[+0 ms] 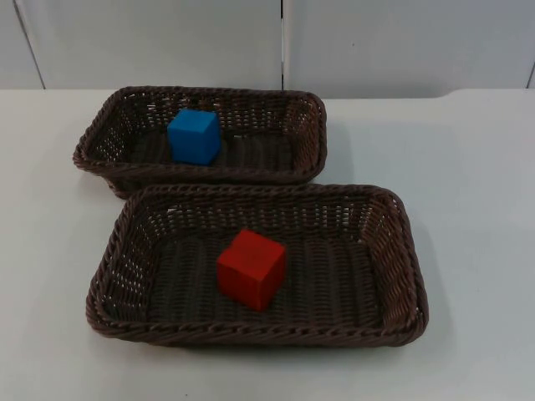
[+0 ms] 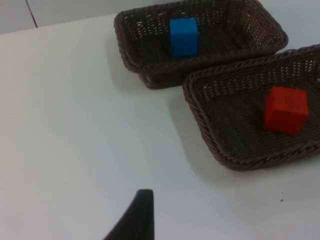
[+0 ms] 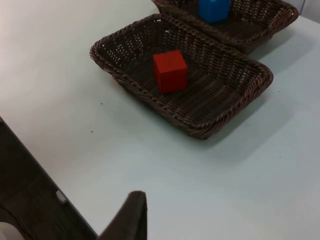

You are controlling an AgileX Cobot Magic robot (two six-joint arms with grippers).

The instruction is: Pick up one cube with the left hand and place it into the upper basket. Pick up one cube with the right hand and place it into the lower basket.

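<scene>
A white table (image 1: 468, 167) runs to a grey wall; my left gripper (image 2: 137, 220) hangs over bare table well short of the upper basket (image 1: 309, 134), which holds the blue cube (image 1: 195, 135). My right gripper (image 3: 130, 220) waits likewise, well back from the lower basket (image 1: 401, 251) holding the red cube (image 1: 251, 269). I cannot tell either one's state; both cubes look light, rigid and smooth, best pinched across flat opposite faces.

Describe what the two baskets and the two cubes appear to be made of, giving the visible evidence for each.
Upper basket and lower basket: dark brown woven wicker or plastic rattan, judging by braided rims and open weave; which one is unclear. Blue cube and red cube: solid, matte, evenly coloured with crisp edges, possibly painted wood, foam or plastic.
</scene>
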